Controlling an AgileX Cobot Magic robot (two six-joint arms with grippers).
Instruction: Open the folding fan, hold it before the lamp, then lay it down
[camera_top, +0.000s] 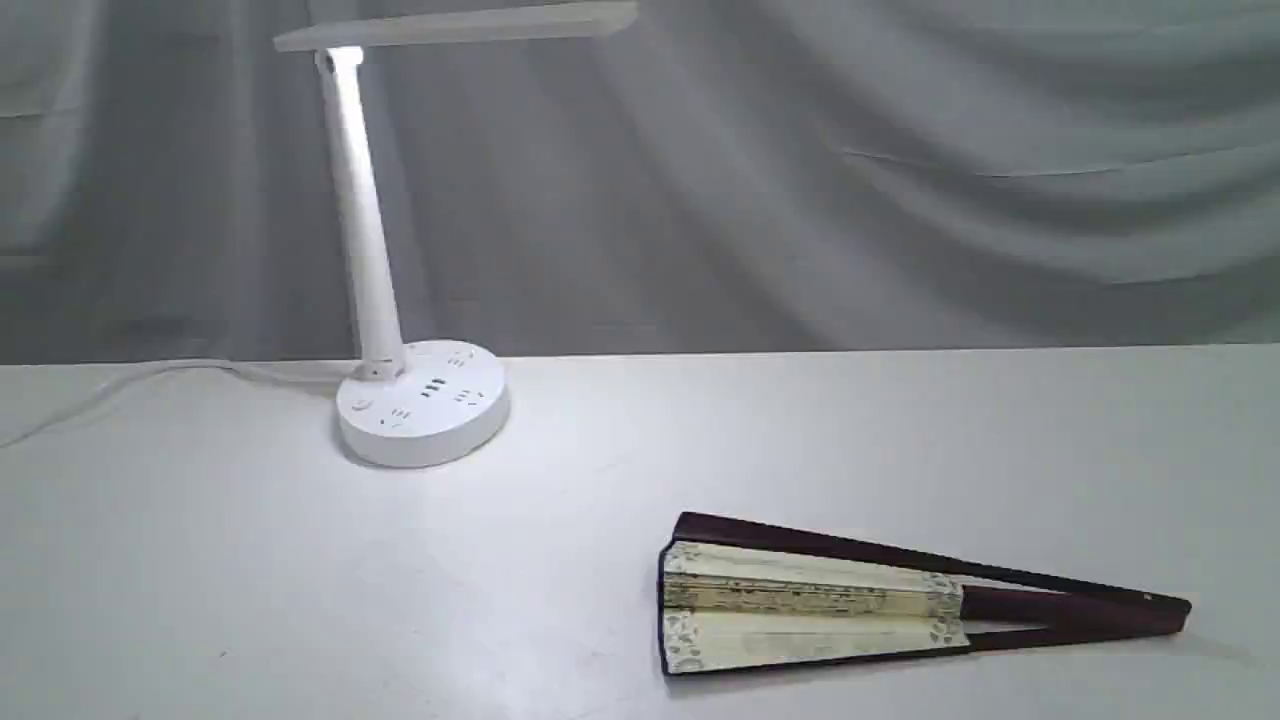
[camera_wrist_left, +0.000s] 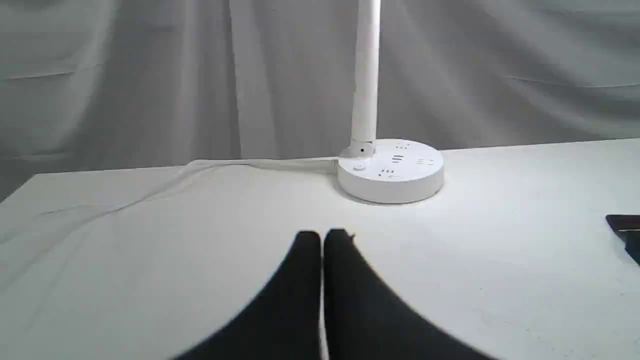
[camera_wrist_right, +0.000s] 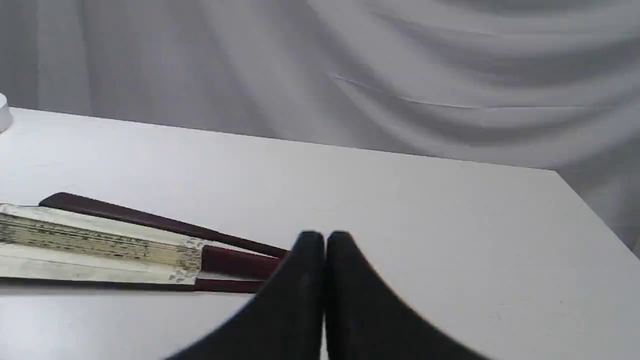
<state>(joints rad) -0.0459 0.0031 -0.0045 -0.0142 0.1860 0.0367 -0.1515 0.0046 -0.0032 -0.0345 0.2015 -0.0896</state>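
The left jaws are shut: two black fingers pressed flat together with only a thin seam between them, and nothing in it. They hang over bare bench; the tips are well clear of its surface. Straight ahead of them, a little off their line, stands the lamp. It is well clear of the tips, on a round white base with sockets on top, its slim stem rising upright. Its white cord trails off along the far edge of the bench.

The right jaws are closed just as tight and grip nothing. The folding fan lies flat on the bench by these jaws, narrow end nearest them and wide end pointing away, toward the lamp's side. Its dark maroon ribs run in behind one black finger. That finger does not touch the ribs but only stands in front of them.

The fan is spread only a little, into a slim wedge. Cream pleats with lines of black script show between the two maroon outer ribs, with a floral border at each end of the leaf. It is well apart from the lamp and far from the left jaws. Grey draped cloth hangs beyond the bench.
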